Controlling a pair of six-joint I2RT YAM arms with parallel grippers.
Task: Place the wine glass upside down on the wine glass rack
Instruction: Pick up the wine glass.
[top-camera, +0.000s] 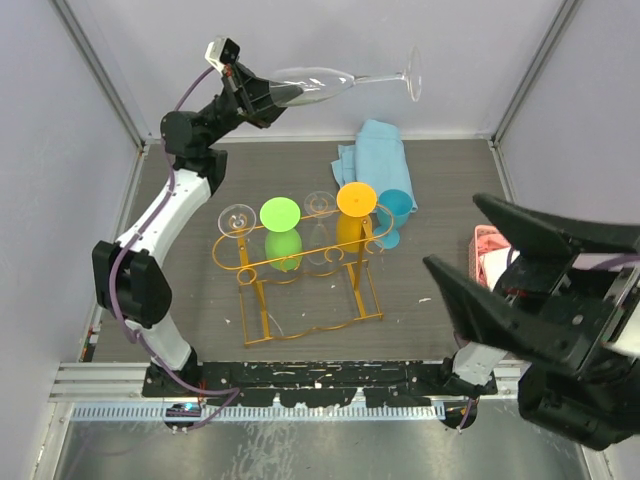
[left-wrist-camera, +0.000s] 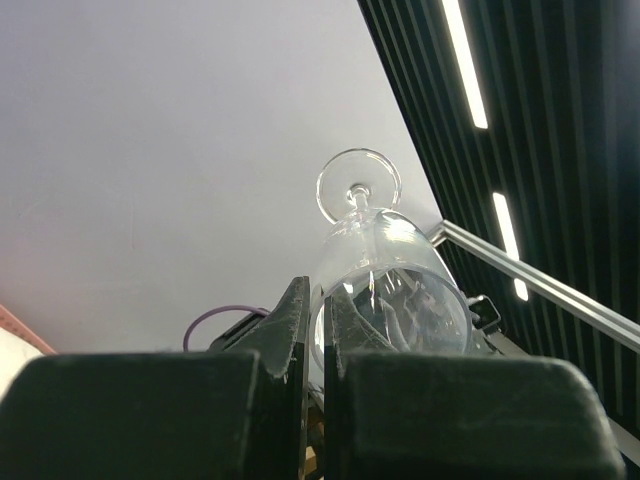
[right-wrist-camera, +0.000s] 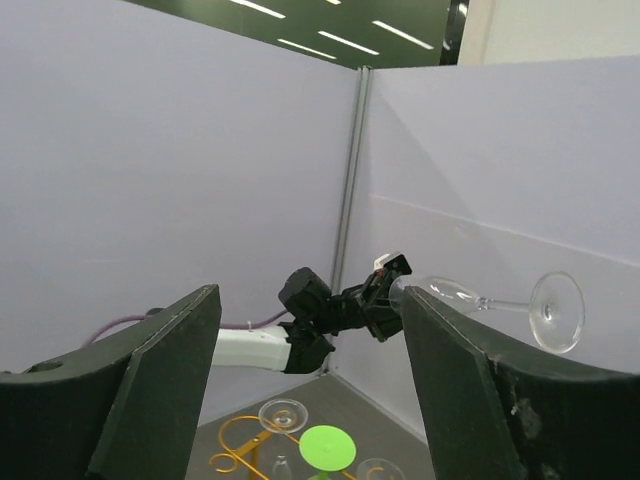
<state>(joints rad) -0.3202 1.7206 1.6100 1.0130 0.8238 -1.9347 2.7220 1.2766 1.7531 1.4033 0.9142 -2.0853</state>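
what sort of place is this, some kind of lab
Probably a robot test cell in a lab: white partition walls box in a small table, a left arm and right arm stand on a metal rail at its near edge, and ceiling strip lights show above.

Wine glass (top-camera: 340, 80) of clear, smooth, glossy glass; rack (top-camera: 362, 290) of thin orange-gold metal wire with a slight sheen; cloth (top-camera: 375, 165) of soft, creased, matt light-blue fabric; desk (top-camera: 450, 210) of dark, matt wood grain.

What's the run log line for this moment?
left tool: shut on wine glass, held high, horizontal | right tool: open, empty | wine glass rack: other glasses hanging
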